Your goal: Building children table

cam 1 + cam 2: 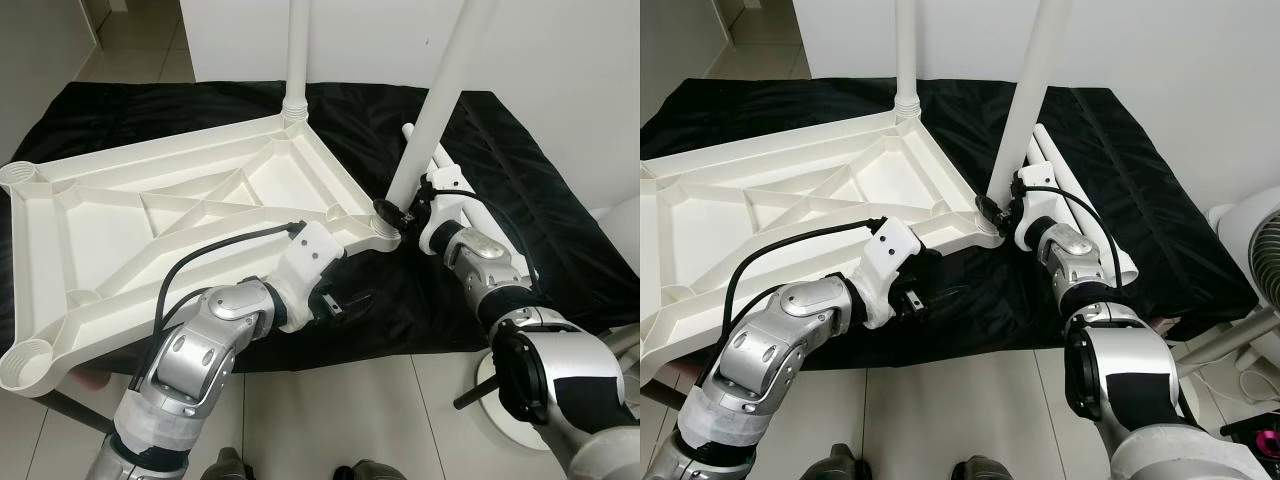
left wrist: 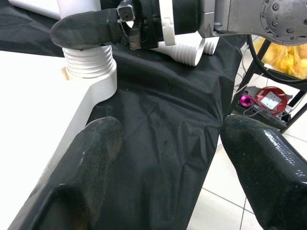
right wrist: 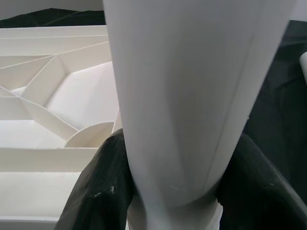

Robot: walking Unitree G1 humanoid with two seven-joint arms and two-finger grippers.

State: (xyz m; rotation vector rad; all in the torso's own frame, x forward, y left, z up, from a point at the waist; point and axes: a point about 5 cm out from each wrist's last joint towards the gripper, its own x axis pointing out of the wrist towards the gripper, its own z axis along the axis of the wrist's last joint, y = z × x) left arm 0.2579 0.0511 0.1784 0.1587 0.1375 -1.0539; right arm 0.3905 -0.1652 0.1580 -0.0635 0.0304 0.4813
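The white tabletop [image 1: 180, 215] lies upside down on a black cloth [image 1: 560, 230]. One white leg [image 1: 297, 60] stands upright in its far corner socket. A second leg [image 1: 432, 110] leans slightly over the near right corner socket [image 2: 88, 67]. My right gripper [image 1: 393, 212] is shut on this leg just above its threaded base, its fingers [image 3: 98, 191] pressed against both sides of the leg [image 3: 192, 96]. My left gripper [image 1: 352, 300] hovers open over the cloth beside the tabletop's near edge, its fingers [image 2: 93, 163] wide apart and holding nothing.
Spare white legs [image 1: 1085, 225] lie on the cloth behind my right arm. Two corner sockets [image 1: 25, 362] on the left have no leg. A fan [image 1: 1252, 250] stands at the right. Small items [image 2: 266, 98] sit on the tiled floor.
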